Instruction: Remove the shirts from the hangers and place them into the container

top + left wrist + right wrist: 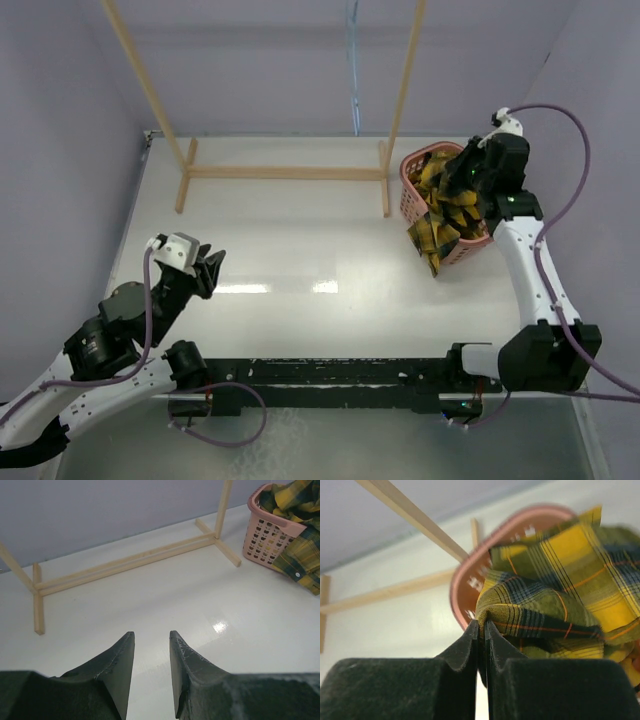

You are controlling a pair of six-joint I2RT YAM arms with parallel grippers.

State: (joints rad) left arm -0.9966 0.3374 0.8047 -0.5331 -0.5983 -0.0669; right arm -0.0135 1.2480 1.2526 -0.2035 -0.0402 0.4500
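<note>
The yellow-and-black plaid shirt (445, 215) is heaped in the salmon-pink basket (408, 200) at the right, and part of it spills over the near rim onto the table. My right gripper (470, 175) hangs over the basket. In the right wrist view its jaws (481, 622) are shut on a fold of the shirt (570, 565), in front of the basket's rim (462, 577). A thin light-blue hanger (352, 70) hangs at the back between the rack's posts. My left gripper (210, 265) stands open near the table's left front, with nothing between its fingers (151, 636).
A pale wooden rack (285, 172) stands across the back of the white table, its feet left and right. In the left wrist view the basket (265, 535) and the shirt (300, 555) are at the far right, past the rack's foot (220, 545).
</note>
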